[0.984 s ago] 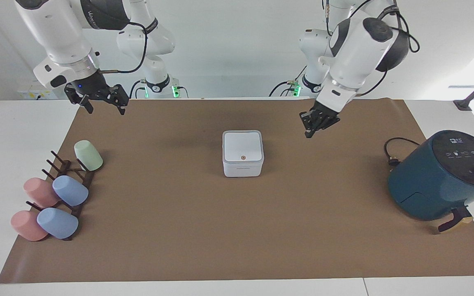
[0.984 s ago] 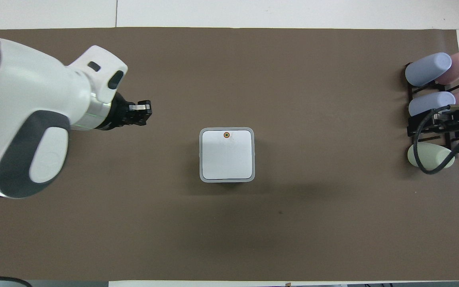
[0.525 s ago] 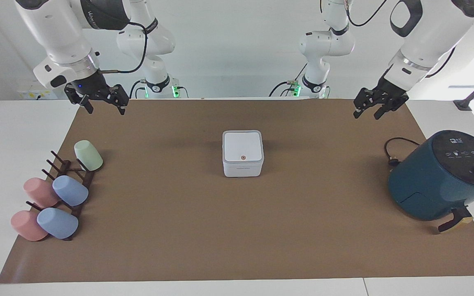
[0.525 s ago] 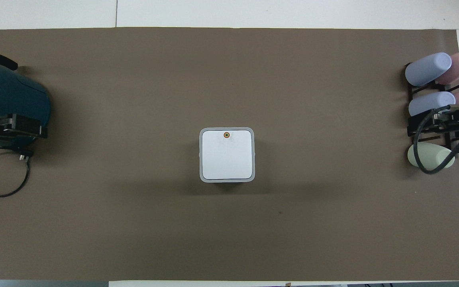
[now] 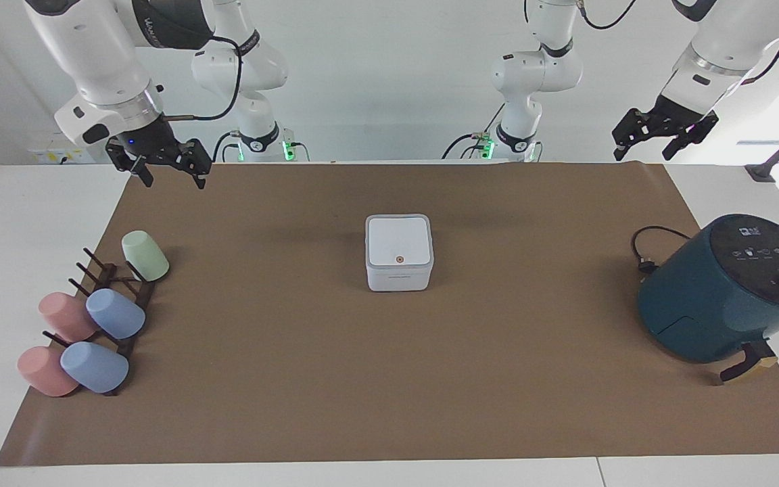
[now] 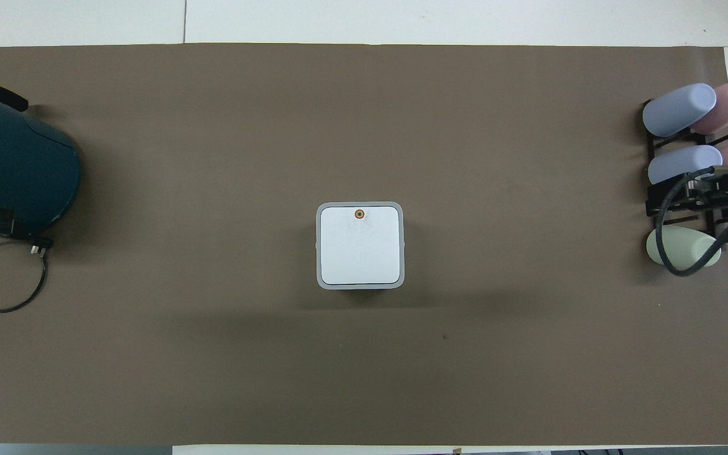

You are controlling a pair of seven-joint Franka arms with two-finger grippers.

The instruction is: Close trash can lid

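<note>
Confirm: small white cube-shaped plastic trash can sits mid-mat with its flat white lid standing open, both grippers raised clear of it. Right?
Not quite. The flat white lid lies shut, flush on the small white cube-shaped plastic trash can, as the facing view shows. The rest holds: the can sits mid-mat, and the left gripper and right gripper are raised clear of it.

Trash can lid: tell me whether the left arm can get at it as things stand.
Probably yes. The left gripper hangs open in the air, holding nothing, and only bare mat lies between it and the lid, shut flat on the trash can.
</note>
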